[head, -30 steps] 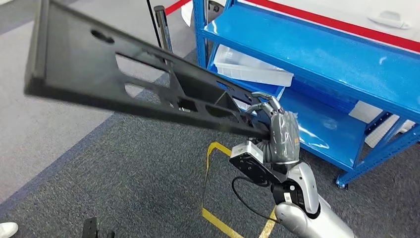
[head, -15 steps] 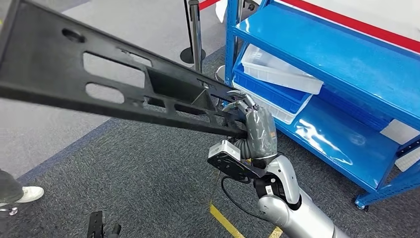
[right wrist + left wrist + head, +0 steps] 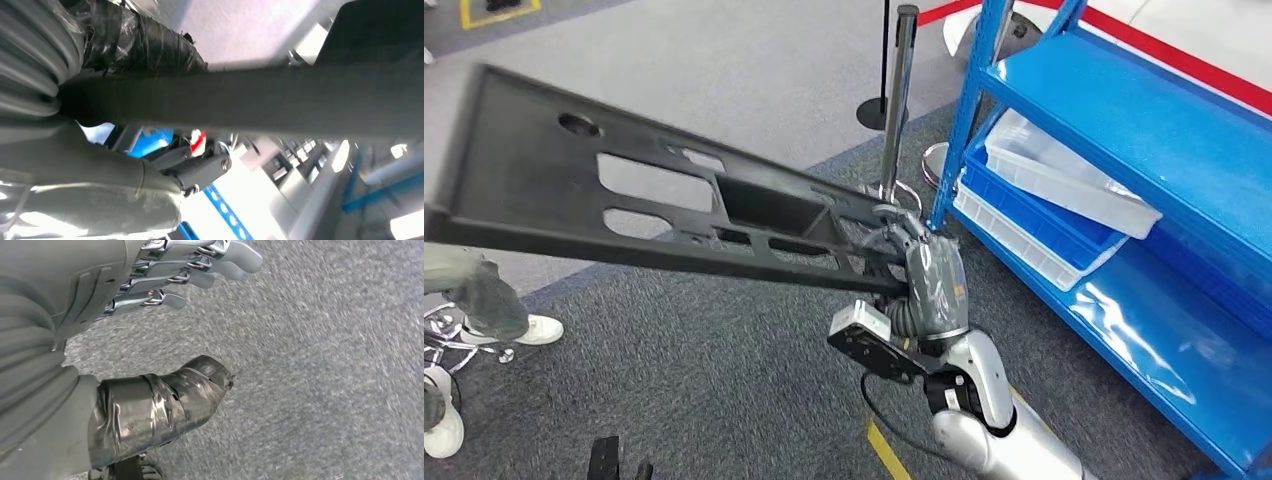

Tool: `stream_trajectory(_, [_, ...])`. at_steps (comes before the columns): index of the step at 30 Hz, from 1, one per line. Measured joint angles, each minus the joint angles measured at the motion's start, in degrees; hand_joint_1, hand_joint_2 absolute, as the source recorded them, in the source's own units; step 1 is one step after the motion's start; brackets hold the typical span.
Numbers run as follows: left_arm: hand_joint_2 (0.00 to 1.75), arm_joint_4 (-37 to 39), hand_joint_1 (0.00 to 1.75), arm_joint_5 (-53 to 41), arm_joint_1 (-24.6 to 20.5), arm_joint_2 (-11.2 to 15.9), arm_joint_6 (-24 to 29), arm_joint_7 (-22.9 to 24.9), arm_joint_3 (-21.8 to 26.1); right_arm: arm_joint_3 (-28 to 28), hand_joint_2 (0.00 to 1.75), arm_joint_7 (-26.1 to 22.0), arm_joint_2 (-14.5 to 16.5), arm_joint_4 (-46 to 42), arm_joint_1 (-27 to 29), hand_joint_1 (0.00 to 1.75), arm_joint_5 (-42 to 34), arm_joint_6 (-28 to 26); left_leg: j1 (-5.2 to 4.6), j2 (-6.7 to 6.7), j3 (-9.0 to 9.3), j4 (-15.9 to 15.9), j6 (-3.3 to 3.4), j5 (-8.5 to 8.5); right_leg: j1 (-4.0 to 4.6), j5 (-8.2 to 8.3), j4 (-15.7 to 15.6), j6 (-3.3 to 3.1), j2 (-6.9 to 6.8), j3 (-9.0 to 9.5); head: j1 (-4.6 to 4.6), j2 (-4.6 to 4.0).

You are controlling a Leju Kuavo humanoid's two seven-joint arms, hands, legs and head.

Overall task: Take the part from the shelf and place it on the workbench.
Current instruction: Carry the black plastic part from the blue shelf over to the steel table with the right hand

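— Right hand point(image 3: 929, 275)?
— Found clamped on one end of the long black part point(image 3: 654, 195), held in the air over grey carpet point(image 3: 724, 380), beside the blue shelf point(image 3: 1144, 140).
— Left hand point(image 3: 150, 340)?
— Noted empty, fingers apart.
— Legible markings?
— None readable.

The part point(image 3: 674, 205) is a long, flat black plastic panel with raised edges, pierced by a round hole near its far end, several rectangular cut-outs and a deeper boxed recess near the middle. It hangs in the air over the grey carpet, tilted, its broad end reaching out to the left, its narrow end at the blue shelf point(image 3: 1144, 130), apart from it.
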Motion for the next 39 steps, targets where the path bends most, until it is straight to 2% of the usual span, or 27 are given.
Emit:
stream_trajectory(1, [1.75, 0.00, 0.00, -0.17, 0.33, 0.06, -0.07, -0.22, 0.01, 0.00, 1.75, -0.01, 0.01, -0.01, 0.42, 1.75, -0.04, -0.34, 0.15, -0.63, -0.25, -0.12, -0.36, 0.12, 0.01, 0.07, -0.01, -0.41, -0.64, 0.04, -0.01, 0.00])
stream_trajectory(2, [1.75, 0.02, 0.00, -0.33, 0.76, 0.09, -0.11, -0.38, 0.01, 0.00, 1.75, 0.00, 0.01, -0.05, 0.74, 1.75, -0.08, -0.67, 0.23, -0.38, -0.41, -0.05, -0.68, 0.13, 0.01, 0.14, -0.22, -0.76, -1.31, 0.16, 0.01, 0.00])
stream_trajectory(4, [1.75, 0.05, 0.00, -0.63, 1.30, 0.08, -0.15, -0.53, 0.01, 0.00, 1.75, 0.10, 0.01, -0.41, 1.29, 1.75, -0.21, -1.22, 0.09, 2.46, -1.56, 2.06, -1.27, -1.07, -0.14, 0.24, -0.71, -1.40, -2.75, 0.53, -0.44, 0.00])
stream_trajectory(6, [1.75, 0.07, 0.00, -0.77, 1.38, -0.01, -0.16, -0.54, -0.01, 0.00, 1.75, 0.28, -0.04, -0.85, 2.07, 1.75, -0.48, -1.68, 0.15, 5.91, -4.54, 8.04, -1.73, -3.98, 0.04, 0.10, -0.88, -1.79, -4.36, 0.80, -0.90, 0.00])
stream_trajectory(8, [1.75, 0.07, 0.00, -0.91, 1.53, -0.02, -0.20, -0.55, -0.02, 0.00, 1.75, 0.46, -0.17, -1.05, 3.04, 1.75, -0.63, -1.92, 0.37, 6.86, -7.48, 13.52, -2.00, -5.71, 0.17, -0.16, -0.88, -1.94, -5.96, 0.94, -0.95, 0.00])
stream_trajectory(9, [1.75, 0.07, 0.00, -0.99, 1.65, -0.02, -0.28, -0.59, -0.02, 0.00, 1.75, 0.60, -0.26, -1.14, 3.44, 1.75, -0.61, -1.95, 0.42, 7.05, -7.76, 13.85, -2.03, -5.19, 0.18, -0.31, -0.87, -1.92, -6.68, 1.05, -0.97, 0.00])
stream_trajectory(10, [1.75, 0.07, 0.00, -1.08, 1.73, -0.01, -0.37, -0.64, -0.02, 0.00, 1.75, 0.77, -0.35, -1.25, 3.72, 1.75, -0.55, -1.96, 0.44, 7.28, -6.91, 12.01, -1.98, -3.72, 0.18, -0.47, -0.87, -1.84, -7.37, 1.21, -0.96, 0.00])
stream_trajectory(12, [1.75, 0.07, 0.00, -1.14, 1.69, 0.00, -0.52, -0.79, -0.02, 0.00, 1.75, 1.06, -0.49, -1.53, 3.93, 1.75, -0.43, -1.96, 0.13, 9.08, -3.17, 4.73, -1.60, -0.33, 0.28, -0.85, -0.95, -1.53, -8.64, 1.74, -0.97, 0.00])
stream_trajectory(14, [1.75, 0.07, 0.00, -1.14, 1.46, 0.01, -0.59, -0.88, -0.03, 0.00, 1.75, 1.13, -0.61, -1.83, 3.96, 1.75, -0.38, -1.96, -0.45, 10.67, -0.72, -0.03, -0.92, 0.90, 0.57, -1.14, -1.19, -1.08, -9.68, 2.26, -0.97, 0.00])
stream_trajectory(15, [1.75, 0.07, 0.00, -1.14, 1.40, 0.01, -0.62, -0.89, -0.04, 0.00, 1.75, 1.13, -0.66, -1.97, 3.99, 1.75, -0.34, -1.96, -0.71, 10.74, -0.54, -0.48, -0.60, 0.63, 0.71, -1.21, -1.42, -0.79, -10.14, 2.50, -0.98, 0.00])
stream_trajectory(17, [1.75, 0.07, 0.00, -1.16, 1.51, 0.00, -0.64, -0.89, -0.04, 0.00, 1.75, 1.14, -0.75, -2.20, 4.03, 1.75, -0.28, -1.96, -0.52, 9.48, -0.31, -0.92, 0.10, 0.74, 0.82, -1.44, -1.81, -0.09, -10.80, 3.05, -0.96, 0.00])
stream_trajectory(19, [1.75, 0.07, 0.00, -1.17, 1.59, -0.02, -0.66, -0.92, -0.05, 0.00, 1.75, 1.16, -0.86, -2.43, 4.05, 1.75, -0.22, -1.97, -0.16, 8.34, 0.42, -1.67, 0.92, 0.89, 0.78, -2.76, -0.10, 0.36, -9.11, 2.68, -0.74, 0.00])
stream_trajectory(21, [1.75, 0.07, 0.00, -1.17, 1.44, -0.04, -0.67, -0.96, -0.07, 0.00, 1.75, 1.17, -1.04, -2.55, 4.19, 1.75, -0.14, -2.00, -0.07, 7.23, 0.92, -2.01, 1.59, 0.91, 0.78, -5.74, 6.03, 0.32, -6.38, -0.23, -0.42, 0.00])
stream_trajectory(22, [1.75, 0.07, 0.00, -1.17, 1.36, -0.04, -0.69, -0.96, -0.08, 0.00, 1.75, 1.17, -1.15, -2.58, 4.34, 1.75, -0.11, -2.02, -0.13, 6.61, 0.98, -1.99, 1.80, 0.86, 0.85, -7.19, 9.89, 0.25, -5.68, -2.36, -0.35, 0.00])
stream_trajectory(23, [1.75, 0.07, 0.00, -1.18, 1.34, -0.04, -0.72, -0.96, -0.10, 0.00, 1.75, 1.17, -1.27, -2.58, 4.52, 1.75, -0.09, -2.03, -0.19, 5.85, 1.01, -1.94, 1.89, 0.79, 0.91, -7.82, 12.79, 0.22, -5.34, -4.17, -0.31, 0.00])
stream_trajectory(24, [1.75, 0.07, 0.00, -1.18, 1.36, -0.04, -0.75, -0.96, -0.11, 0.00, 1.75, 1.18, -1.38, -2.58, 4.68, 1.75, -0.09, -2.03, -0.25, 5.04, 1.06, -1.83, 1.92, 0.71, 0.96, -7.36, 13.87, 0.18, -5.16, -5.18, -0.32, 0.00])
stream_trajectory(25, [1.75, 0.07, 0.00, -1.17, 1.38, -0.03, -0.78, -0.96, -0.12, 0.00, 1.75, 1.19, -1.45, -2.58, 4.77, 1.75, -0.09, -2.03, -0.29, 4.18, 1.10, -1.66, 1.88, 0.60, 0.96, -5.80, 12.76, 0.09, -4.96, -5.13, -0.33, 0.00])
stream_trajectory(26, [1.75, 0.07, 0.00, -1.16, 1.40, -0.03, -0.81, -0.98, -0.13, 0.00, 1.75, 1.23, -1.50, -2.58, 4.80, 1.75, -0.09, -2.05, -0.30, 3.32, 1.14, -1.41, 1.77, 0.44, 0.95, -3.48, 9.70, -0.06, -4.42, -4.10, -0.32, 0.00])
stream_trajectory(28, [1.75, 0.08, 0.00, -1.07, 1.35, -0.07, -1.05, -1.17, -0.13, 0.00, 1.75, 1.34, -1.62, -2.66, 4.83, 1.75, -0.05, -2.13, -0.31, 1.77, 0.93, -0.66, 1.40, 0.00, 0.70, -0.01, 2.45, -0.44, -1.76, -1.23, -0.33, 0.00])
stream_trajectory(30, [1.75, 0.08, 0.00, -0.70, 1.29, -0.09, -1.83, -1.79, -0.11, 0.00, 1.75, 1.43, -1.75, -2.90, 4.90, 1.75, 0.04, -2.17, -0.13, 0.41, 0.42, -0.26, 0.77, -0.16, 0.70, 0.58, -0.81, -0.57, -0.14, 0.21, -0.33, 0.00])
stream_trajectory(32, [1.75, 0.06, 0.00, -0.27, 1.38, 0.06, -2.62, -2.40, -0.10, 0.00, 1.75, 1.46, -1.81, -3.19, 4.93, 1.75, 0.23, -2.12, 0.14, -0.65, 0.08, -0.44, 0.00, -0.01, 0.85, 0.59, -1.32, -0.80, -1.20, 0.64, -0.31, 0.00])
stream_trajectory(33, [1.75, 0.07, 0.00, -0.17, 1.48, 0.12, -2.81, -2.55, -0.10, 0.00, 1.75, 1.44, -1.81, -3.28, 4.92, 1.75, 0.39, -2.09, 0.11, 0.11, -0.03, -0.29, -0.37, -0.10, 0.76, 0.68, -1.66, -1.06, -1.86, 0.94, -0.37, 0.00])
stream_trajectory(34, [1.75, 0.08, 0.00, -0.13, 1.51, 0.18, -2.89, -2.60, -0.10, 0.00, 1.75, 1.42, -1.80, -3.39, 4.92, 1.75, 0.61, -2.06, 0.03, 1.69, -0.50, 0.65, -0.74, -0.62, 0.59, 0.76, -2.06, -1.38, -2.61, 1.28, -0.59, 0.00])
stream_trajectory(36, [1.75, 0.13, 0.00, -0.21, 1.34, 0.16, -2.95, -2.60, -0.10, 0.00, 1.75, 1.39, -1.79, -3.58, 4.94, 1.75, 1.09, -2.03, 0.03, 5.62, -2.99, 5.64, -1.47, -3.02, 0.46, 0.72, -2.53, -1.82, -4.18, 1.87, -1.02, 0.00])
stream_trajectory(37, [1.75, 0.13, 0.00, -0.27, 1.23, 0.16, -2.96, -2.58, -0.10, 0.00, 1.75, 1.40, -1.79, -3.65, 4.98, 1.75, 1.30, -2.03, 0.21, 6.62, -4.90, 9.16, -1.78, -4.46, 0.48, 0.58, -2.57, -1.95, -4.99, 2.02, -1.20, 0.00])
stream_trajectory(38, [1.75, 0.13, 0.00, -0.32, 1.20, 0.16, -2.94, -2.56, -0.10, 0.00, 1.75, 1.44, -1.79, -3.67, 5.07, 1.75, 1.44, -2.03, 0.40, 6.97, -6.60, 12.16, -2.03, -5.36, 0.48, 0.43, -2.55, -1.95, -5.76, 2.14, -1.21, 0.00])
stream_trajectory(39, [1.75, 0.13, 0.00, -0.37, 1.28, 0.16, -2.90, -2.51, -0.10, 0.00, 1.75, 1.51, -1.80, -3.67, 5.22, 1.75, 1.53, -2.04, 0.57, 7.13, -7.58, 13.67, -2.23, -5.35, 0.44, 0.24, -2.53, -1.89, -6.53, 2.31, -1.25, 0.00])
